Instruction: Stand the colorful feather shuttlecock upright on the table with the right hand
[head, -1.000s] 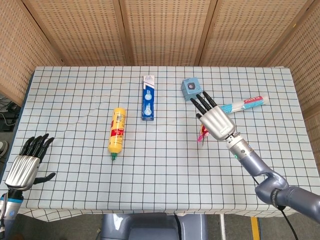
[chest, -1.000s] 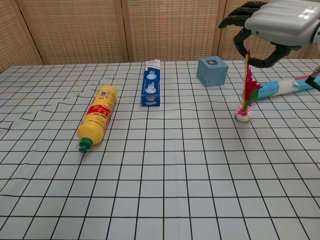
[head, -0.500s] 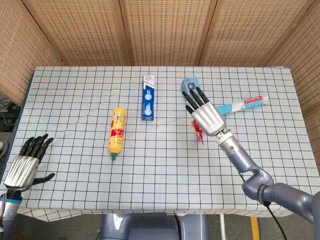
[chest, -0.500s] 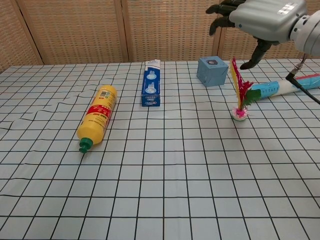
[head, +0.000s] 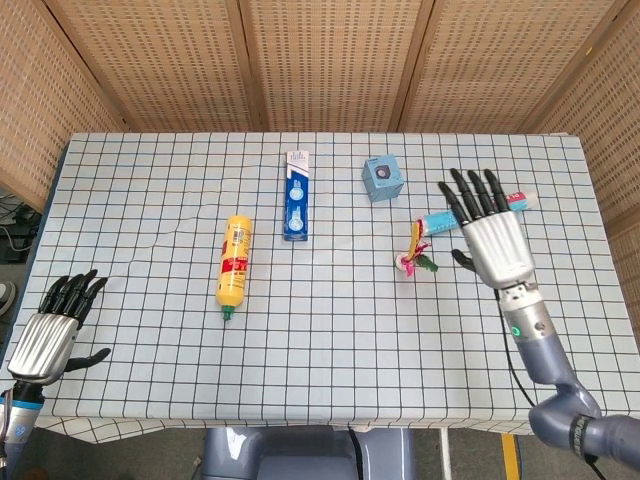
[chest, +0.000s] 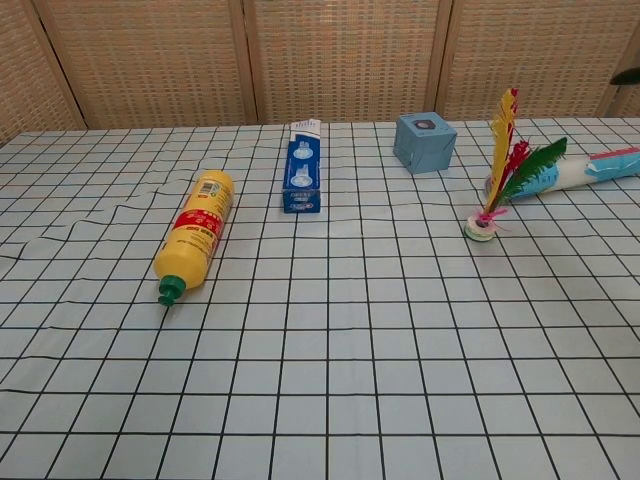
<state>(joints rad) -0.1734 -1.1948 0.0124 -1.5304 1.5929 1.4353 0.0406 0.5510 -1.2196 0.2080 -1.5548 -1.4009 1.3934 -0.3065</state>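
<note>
In the head view, your right hand (head: 496, 243) hovered over the table (head: 150, 200), its black fingers (head: 470, 193) spread straight and holding nothing, just to one side of the colorful feather shuttlecock (head: 413, 250) and clear of it. The shuttlecock stood on its small round base on the checked cloth, beside the toothpaste tube (head: 478, 211) that your fingers partly covered. Your left hand (head: 48, 335) hovered at the near left table edge, silver-backed, fingers apart and empty. A yellow plastic bottle (head: 233, 264) lay on its side, a flat blue box (head: 296, 196) lay lengthwise, and a small blue cube (head: 382, 178) sat behind the shuttlecock.

In the chest view, the shuttlecock (chest: 499, 170) stood upright on its disc-shaped base, with yellow, red and green feathers fanning upward, leaning slightly right. The tube (chest: 590, 168) lay just behind it. The cloth showed soft wrinkles near the bottle (chest: 193, 233).
</note>
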